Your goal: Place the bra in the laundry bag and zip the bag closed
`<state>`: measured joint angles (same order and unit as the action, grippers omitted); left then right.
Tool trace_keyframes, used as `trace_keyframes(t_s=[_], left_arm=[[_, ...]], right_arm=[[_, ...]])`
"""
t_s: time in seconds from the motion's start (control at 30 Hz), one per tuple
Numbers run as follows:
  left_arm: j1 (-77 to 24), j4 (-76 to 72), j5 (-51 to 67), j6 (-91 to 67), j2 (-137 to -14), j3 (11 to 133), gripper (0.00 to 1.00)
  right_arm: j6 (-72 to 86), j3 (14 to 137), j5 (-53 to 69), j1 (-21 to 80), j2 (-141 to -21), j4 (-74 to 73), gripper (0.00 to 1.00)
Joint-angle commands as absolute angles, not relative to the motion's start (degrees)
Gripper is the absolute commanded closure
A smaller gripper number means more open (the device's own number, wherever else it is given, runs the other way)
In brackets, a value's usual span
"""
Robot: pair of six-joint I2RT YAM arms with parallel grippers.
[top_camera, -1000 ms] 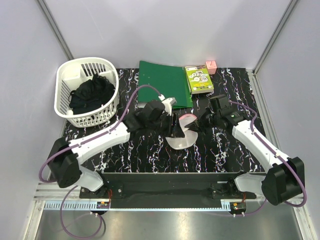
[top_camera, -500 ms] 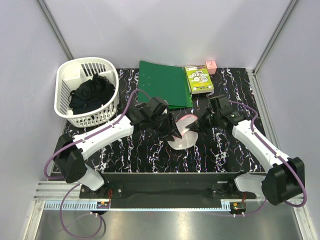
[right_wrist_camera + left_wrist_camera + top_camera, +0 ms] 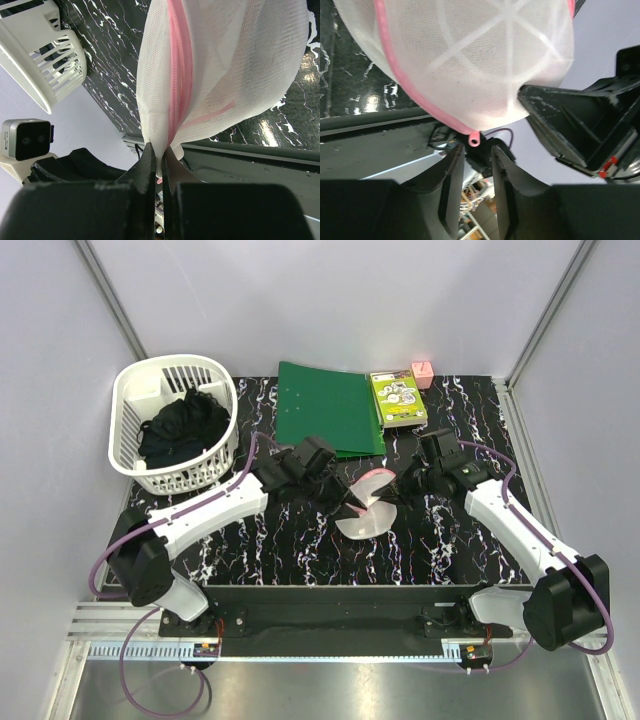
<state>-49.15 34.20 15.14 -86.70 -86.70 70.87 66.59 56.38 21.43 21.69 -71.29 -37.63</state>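
Clamping the laundry bag (image 3: 365,510), right gripper (image 3: 159,160) braces it; left gripper (image 3: 477,150), parted, faces the zipper pull (image 3: 474,140). We judge zipping next.

The laundry bag (image 3: 485,55) is cut off at the top edge in both wrist views

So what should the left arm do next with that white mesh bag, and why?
Probably ease the left gripper forward and shut it on the pink zip tab. The tab sits just at its open fingertips, not yet clamped, while the right gripper pinches the bag by its edge to steady it.
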Motion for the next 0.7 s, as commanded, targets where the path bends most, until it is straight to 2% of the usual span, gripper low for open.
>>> trace_keyframes(t_s=[0.0, 0.33, 0.43, 0.47, 0.57, 0.67], left_arm=[[-49.31, 30.5, 14.77, -90.44, -87.8, 73.21, 0.72], [-50.1, 30.5, 14.59, -91.58, -88.42, 72.16, 0.74], [-50.1, 30.5, 14.41, -91.23, -88.51, 72.25, 0.82], [-50.1, 30.5, 14.24, -91.14, -88.42, 72.25, 0.88], [-50.1, 30.5, 14.15, -90.53, -88.33, 71.9, 0.98], [-50.1, 30.59, 14.76, -89.22, -87.98, 70.84, 1.0]], right_arm=[[65.57, 59.06, 20.04, 21.36, -70.4, -37.62, 1.0], [65.65, 59.06, 19.86, 21.44, -70.58, -37.53, 1.0], [65.83, 59.06, 19.78, 21.36, -70.49, -37.53, 1.0], [65.92, 58.98, 19.78, 21.36, -70.49, -37.62, 1.0], [66.36, 58.89, 19.86, 21.36, -70.22, -37.53, 1.0], [66.62, 58.97, 19.86, 21.36, -69.96, -37.53, 1.0]])
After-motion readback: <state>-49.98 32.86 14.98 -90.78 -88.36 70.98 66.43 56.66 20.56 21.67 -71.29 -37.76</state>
